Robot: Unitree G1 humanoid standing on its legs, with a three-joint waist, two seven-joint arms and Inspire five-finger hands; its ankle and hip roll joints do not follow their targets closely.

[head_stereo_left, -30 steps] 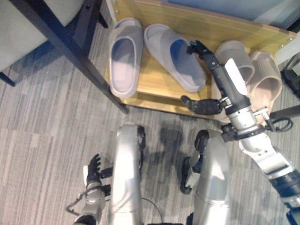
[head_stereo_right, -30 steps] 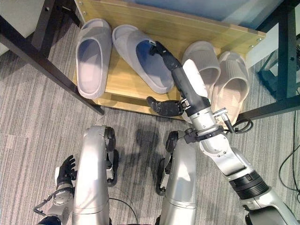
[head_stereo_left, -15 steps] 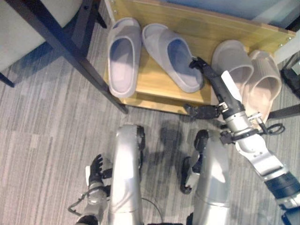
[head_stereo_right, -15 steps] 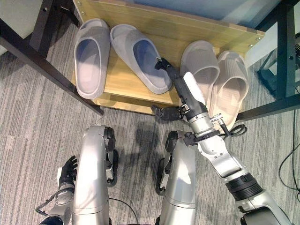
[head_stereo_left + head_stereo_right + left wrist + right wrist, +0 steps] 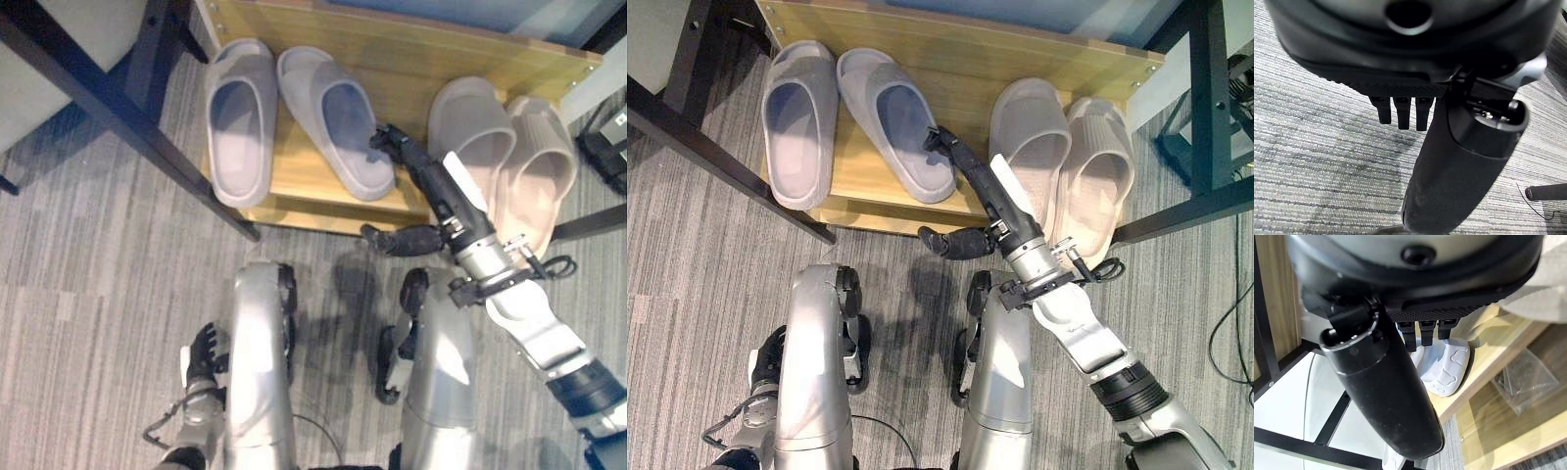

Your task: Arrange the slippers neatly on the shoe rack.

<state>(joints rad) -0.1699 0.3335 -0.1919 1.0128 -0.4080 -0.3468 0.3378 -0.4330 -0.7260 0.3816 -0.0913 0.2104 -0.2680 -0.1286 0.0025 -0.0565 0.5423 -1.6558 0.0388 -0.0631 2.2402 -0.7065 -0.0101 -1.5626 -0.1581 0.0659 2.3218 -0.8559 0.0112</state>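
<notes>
Right hand [image 5: 965,171] relaxed, grasping nothing, fingertips perhaps touching the angled grey slipper [image 5: 893,125] at the shoe rack [image 5: 960,59] front edge. Better to nudge its heel leftward, parallel to its mate [image 5: 799,122].

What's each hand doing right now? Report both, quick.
Left hand: open, idle, hanging low above the carpet.
Right hand: open, holding nothing, fingers straight beside the grey slipper.
</notes>
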